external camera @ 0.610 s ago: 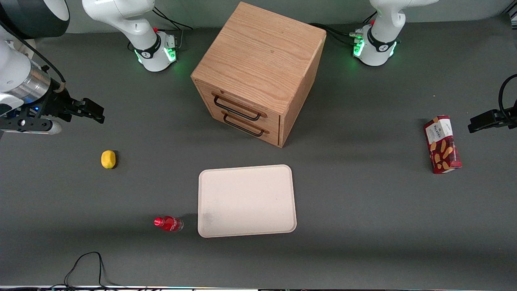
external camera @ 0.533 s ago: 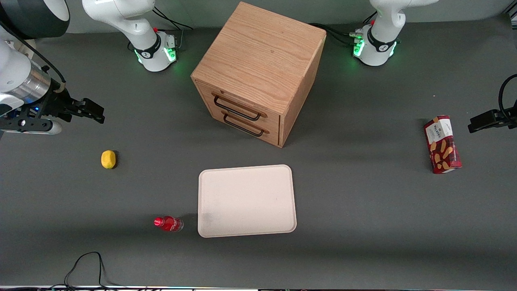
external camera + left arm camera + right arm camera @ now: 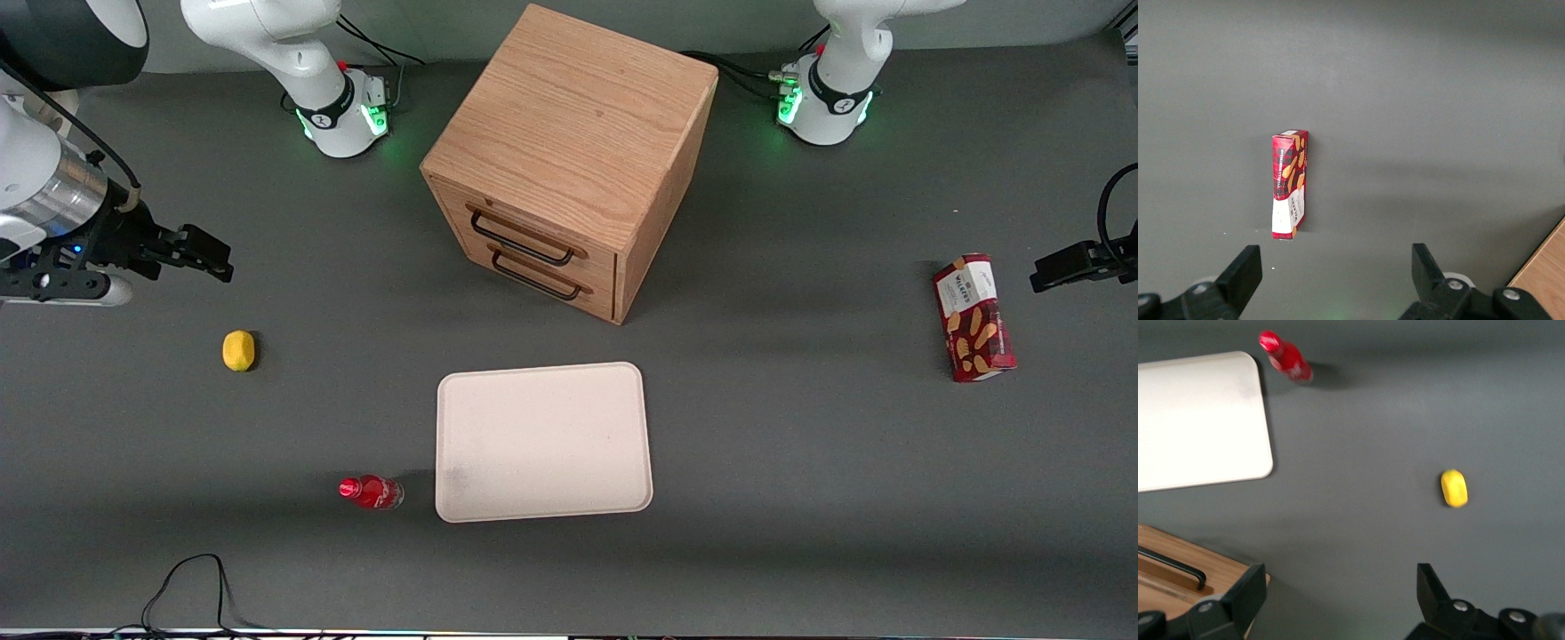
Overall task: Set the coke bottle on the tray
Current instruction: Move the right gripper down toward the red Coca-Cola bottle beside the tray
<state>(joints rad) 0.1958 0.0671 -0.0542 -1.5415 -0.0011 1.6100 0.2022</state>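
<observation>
Red bottle [image 3: 371, 492] stands upright on the grey table [image 3: 800, 462], just beside the tray [image 3: 543, 441] at its corner nearest the front camera on the working arm's side, a narrow gap between them, not touching. Red cap, red label. In the right wrist view the bottle [image 3: 1285, 358] shows tilted by perspective next to the tray's [image 3: 1198, 420] rounded corner with the grey smudge. Tray is cream-white, flat, low rim, nothing on it.

Gripper [image 3: 206, 254] hangs above the table toward the working arm's end, well apart from the bottle and farther from the front camera than it. Fingers [image 3: 1245, 597] spread wide, released, holding nothing; bare table shows between them in the wrist view.

Lemon [image 3: 238, 350] lies on the table between gripper and bottle, nearer the gripper, apart from both. Wrist view shows the lemon [image 3: 1454, 488] too.

Wooden cabinet [image 3: 569, 160] sits mid-table, farther from the front camera than the tray, two drawers with black handles, both closed.

Biscuit box [image 3: 973, 317] lies toward the parked arm's end, well apart from the tray; also seen in the left wrist view [image 3: 1289, 183].
</observation>
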